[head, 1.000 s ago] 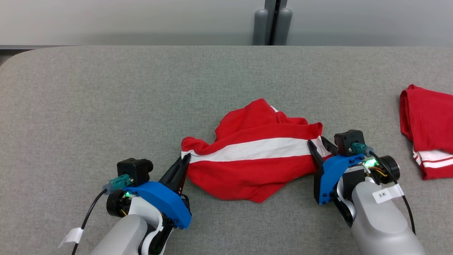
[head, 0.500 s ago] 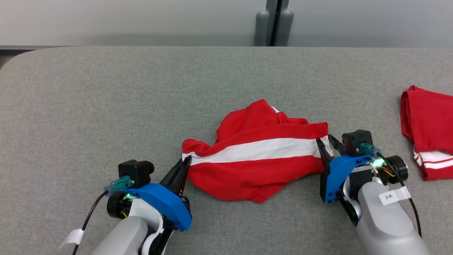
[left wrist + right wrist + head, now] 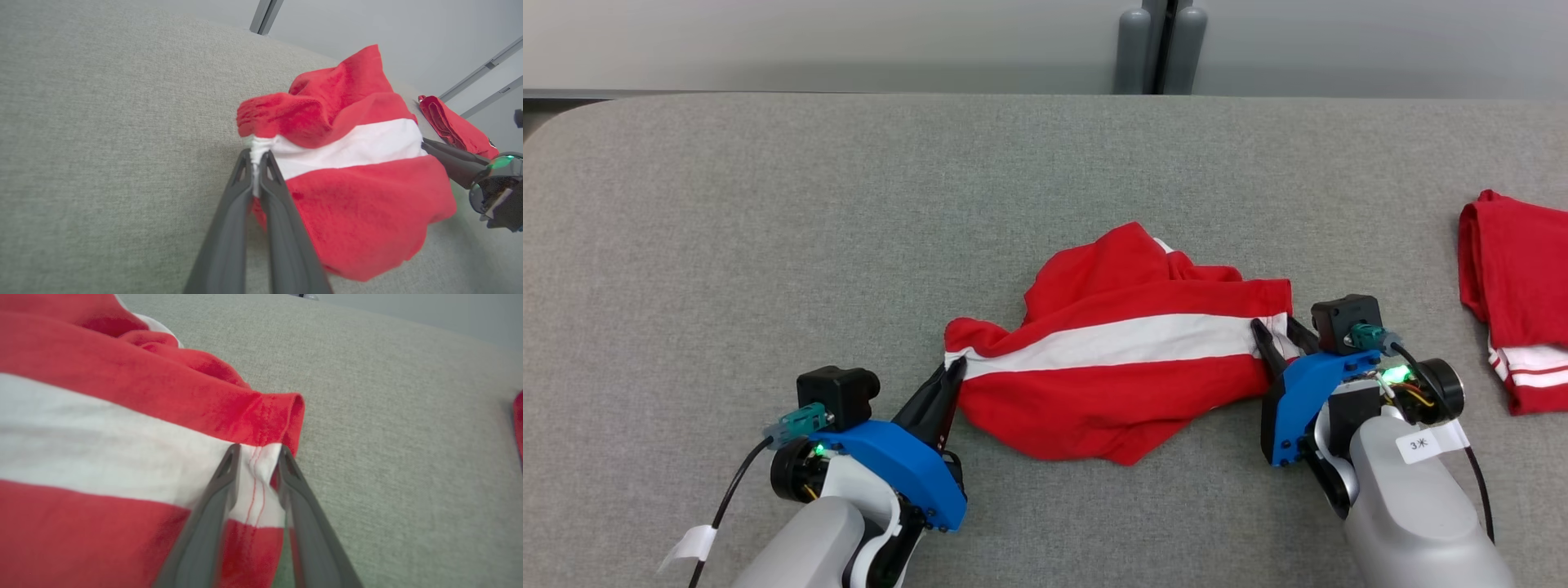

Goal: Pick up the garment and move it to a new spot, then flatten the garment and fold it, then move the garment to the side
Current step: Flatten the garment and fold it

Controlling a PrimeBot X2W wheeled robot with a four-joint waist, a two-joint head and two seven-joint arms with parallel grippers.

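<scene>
Stage: flattening not done, folding left | crumpled red garment with white stripe (image 3: 1123, 359) on grey fabric surface (image 3: 768, 245) | left end effector (image 3: 256, 157) pinches the stripe's end | right end effector (image 3: 256, 451) slightly apart around the hem, grip uncertain

Crumpled red garment (image 3: 1119, 367) with white band, seemingly half-spread on grey surface (image 3: 768, 245)

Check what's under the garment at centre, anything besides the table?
Around the garment grey table shows on every side. Beneath it, nothing can be seen: the crumpled cloth covers that patch, so a hidden item cannot be ruled out.
</scene>
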